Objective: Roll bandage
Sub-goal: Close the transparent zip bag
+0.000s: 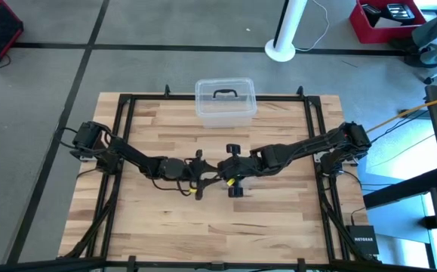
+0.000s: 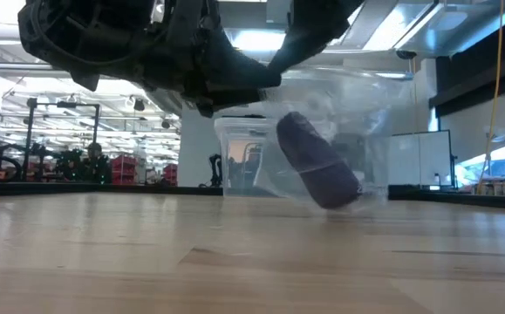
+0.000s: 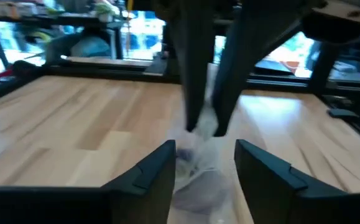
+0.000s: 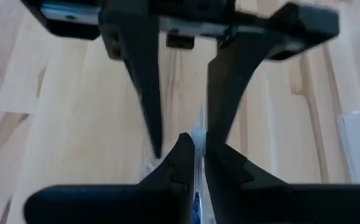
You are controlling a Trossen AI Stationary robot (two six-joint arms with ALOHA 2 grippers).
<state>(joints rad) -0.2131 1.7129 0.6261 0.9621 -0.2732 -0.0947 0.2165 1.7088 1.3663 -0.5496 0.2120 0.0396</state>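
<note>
Low view, nearest first: bare wooden table (image 2: 235,262), then the bandage (image 2: 317,171), a dark purple roll tilted inside a clear crinkly plastic bag (image 2: 357,139) that hangs from above, its lower end just at the tabletop. Both dark arms crowd in overhead at the table's middle. The right gripper (image 4: 197,163) has its fingers pinched together on the bag's thin clear edge, apparently to keep the bag lifted. Facing it, the left gripper (image 3: 204,165) has its fingers spread apart around crumpled plastic without squeezing it, probably just let go or about to re-grip. Judging from this, the bag itself blocks access to the roll. Farther back, a clear plastic box (image 1: 226,102) with a black handle sits at the table's far edge.
</note>
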